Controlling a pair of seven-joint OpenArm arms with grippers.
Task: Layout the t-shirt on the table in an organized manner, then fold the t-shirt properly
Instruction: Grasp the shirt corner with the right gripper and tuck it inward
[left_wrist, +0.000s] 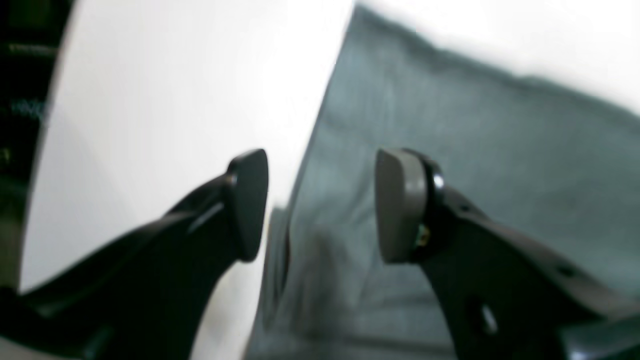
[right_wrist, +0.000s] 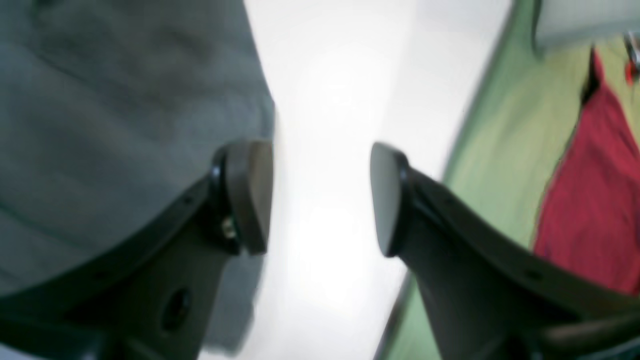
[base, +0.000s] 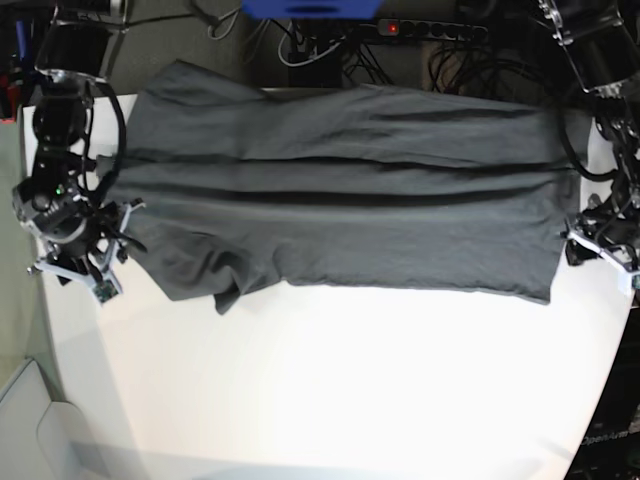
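dark charcoal-grey cloth t-shirt (base: 340, 190) lies spread sideways across the far half of the white matte surface (base: 350, 380), laid out for folding. left fingers (left_wrist: 320, 205) and right fingers (right_wrist: 320, 197) parted, empty, flanking shirt ends.

You have a black power strip (base: 425, 29) with a red switch at the far side, a blue box (base: 310, 8) left of it, and tangled black cables (base: 310, 45) between them. Red cloth (right_wrist: 590, 200) lies on green floor (right_wrist: 505, 165).
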